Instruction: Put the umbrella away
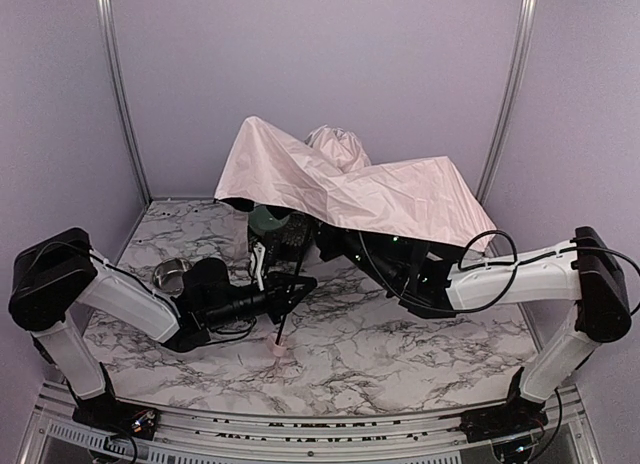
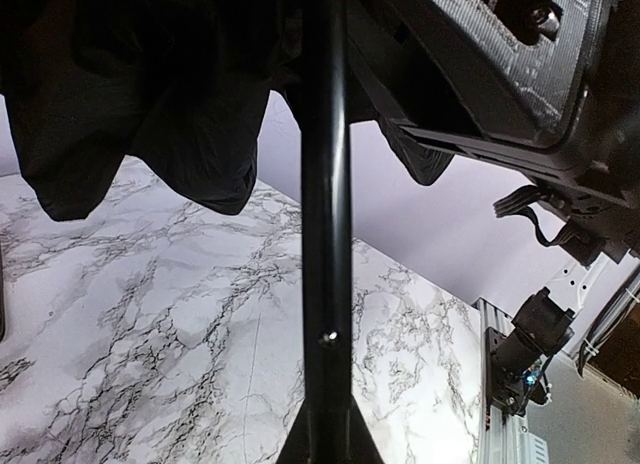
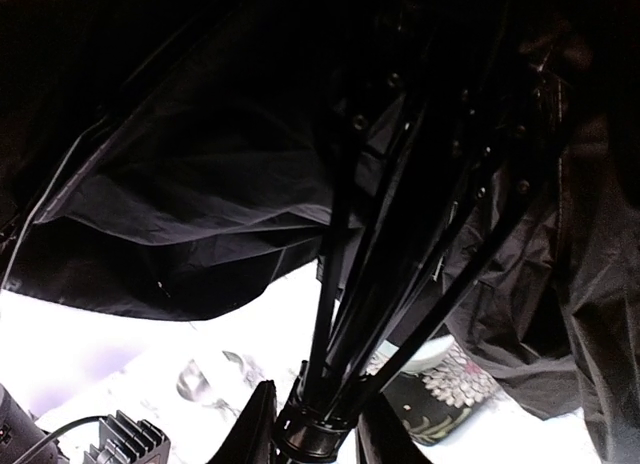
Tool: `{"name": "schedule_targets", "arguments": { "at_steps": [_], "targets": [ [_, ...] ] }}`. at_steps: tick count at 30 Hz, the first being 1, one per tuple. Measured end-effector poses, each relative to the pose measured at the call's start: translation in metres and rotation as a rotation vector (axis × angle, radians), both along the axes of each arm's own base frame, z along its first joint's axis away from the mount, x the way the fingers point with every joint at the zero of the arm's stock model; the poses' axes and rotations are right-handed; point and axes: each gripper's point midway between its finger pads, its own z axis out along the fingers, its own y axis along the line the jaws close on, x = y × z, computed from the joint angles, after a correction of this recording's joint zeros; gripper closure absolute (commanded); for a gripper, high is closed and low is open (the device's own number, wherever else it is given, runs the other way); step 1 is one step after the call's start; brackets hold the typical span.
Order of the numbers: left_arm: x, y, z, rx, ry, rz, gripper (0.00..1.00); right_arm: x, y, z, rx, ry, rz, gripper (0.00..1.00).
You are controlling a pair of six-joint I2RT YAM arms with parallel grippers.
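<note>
Nearest you, the small pink handle (image 1: 281, 352) of the umbrella (image 1: 350, 189) hangs above the marble table (image 1: 420, 354). Your left tool (image 1: 298, 288) is clenched on the thin black shaft (image 2: 325, 234) just above it, holding it nearly upright. Farther back, your right tool (image 3: 315, 404) reaches under the half-open pink canopy (image 1: 400, 199), its fingers (image 3: 255, 424) open on either side of the runner (image 3: 310, 434) where the black ribs gather.

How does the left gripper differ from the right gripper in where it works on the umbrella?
The left gripper clamps the thin black shaft below the canopy; the right gripper reaches under the pink canopy and straddles the rib collar. Left jaws are nearly closed, right jaws wider. Both work on the same umbrella.
</note>
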Motion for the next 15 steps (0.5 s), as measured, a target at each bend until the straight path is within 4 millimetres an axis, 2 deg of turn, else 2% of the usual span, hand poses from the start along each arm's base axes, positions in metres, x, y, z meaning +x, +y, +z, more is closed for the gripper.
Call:
{"name": "schedule_targets", "arguments": {
  "at_steps": [4,5,7,12,15],
  "targets": [
    [0.006,-0.004,-0.004,-0.008,-0.004,-0.004,1.0,-0.001,-0.003,-0.011,-0.039,0.009,-0.009,0.75],
    [0.013,-0.004,0.009,-0.043,-0.029,0.008,1.0,-0.007,0.0,-0.02,-0.062,0.022,0.01,0.75],
    [0.025,-0.006,0.036,-0.108,-0.084,0.019,1.0,-0.031,0.016,-0.045,-0.124,0.054,0.098,0.75],
    [0.028,-0.005,0.041,-0.124,-0.133,0.017,1.0,-0.039,0.016,-0.04,-0.165,0.003,0.092,0.75],
    [0.036,0.002,0.047,-0.152,-0.145,0.04,1.0,-0.046,0.017,-0.038,-0.216,-0.024,0.102,0.78]
  ]
}}
